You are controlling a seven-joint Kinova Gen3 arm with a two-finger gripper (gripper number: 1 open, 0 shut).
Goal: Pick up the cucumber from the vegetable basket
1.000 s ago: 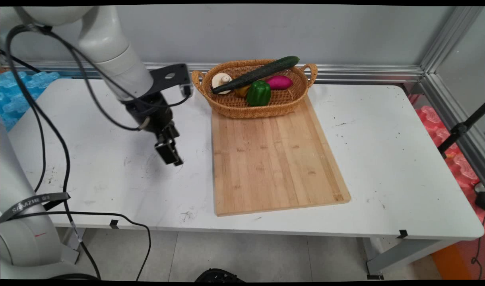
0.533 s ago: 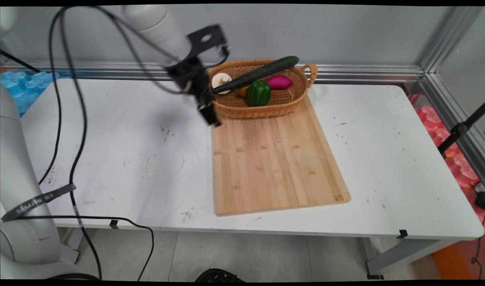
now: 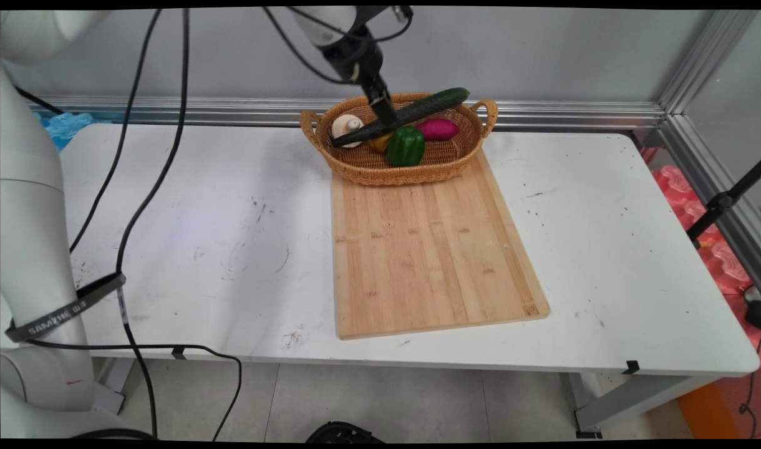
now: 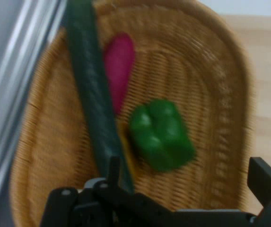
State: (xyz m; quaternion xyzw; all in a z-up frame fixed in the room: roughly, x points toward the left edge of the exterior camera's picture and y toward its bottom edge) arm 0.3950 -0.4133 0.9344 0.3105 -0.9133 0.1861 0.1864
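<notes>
My gripper [image 3: 387, 116] hangs open just above the middle of a wicker basket [image 3: 405, 176], its fingertips close over a long dark cucumber [image 3: 431, 104] that lies slantwise across the rim. In the hand view the gripper [image 4: 189, 176] has nothing between its fingers [image 4: 264, 178]. Beneath it lie the cucumber [image 4: 90, 85], a green bell pepper [image 4: 161, 135] and a magenta vegetable [image 4: 118, 66] on the basket [image 4: 211, 71] floor. The main view also shows the pepper [image 3: 406, 146], the magenta vegetable [image 3: 438, 129], a white mushroom [image 3: 346, 126] and a yellowish piece [image 3: 378, 144].
A bamboo cutting board [image 3: 424, 249] lies on the white table [image 3: 199, 218], its far end under the basket. Black cables [image 3: 137, 206] hang from the arm over the table's left part. An aluminium rail [image 3: 574, 113] runs along the wall behind.
The arm has swung from low over the table's left part up and to the right, past the board's far left corner, to a spot over the basket.
</notes>
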